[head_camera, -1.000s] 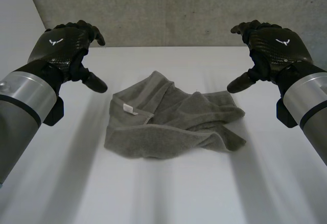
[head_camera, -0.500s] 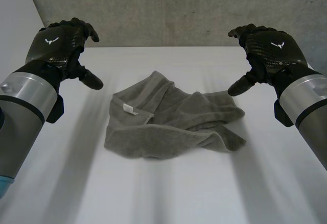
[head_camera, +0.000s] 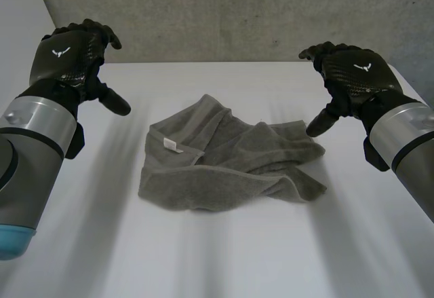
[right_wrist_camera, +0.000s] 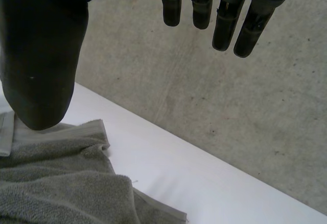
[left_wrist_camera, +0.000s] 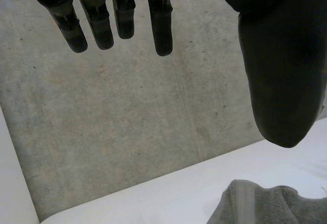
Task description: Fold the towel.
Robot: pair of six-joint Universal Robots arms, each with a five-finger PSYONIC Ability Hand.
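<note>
The folding seems not yet begun: the grey towel (head_camera: pixel 227 155) lies crumpled in the middle of the white counter (head_camera: pixel 224 257), while the left hand (head_camera: pixel 71 57) and the right hand (head_camera: pixel 352 74) hover at either side, fingers relaxed, holding nothing.

Bare test bench, white table (head_camera: pixel 224 257), plain concrete wall (head_camera: pixel 237 13)

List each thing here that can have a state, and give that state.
towel: crumpled in a heap, not folded, lying on the table, held by neither hand.
left hand: open, fingers relaxed, empty, raised off to the towel's side.
right hand: open, fingers relaxed, empty, thumb close to the towel's edge.
</note>
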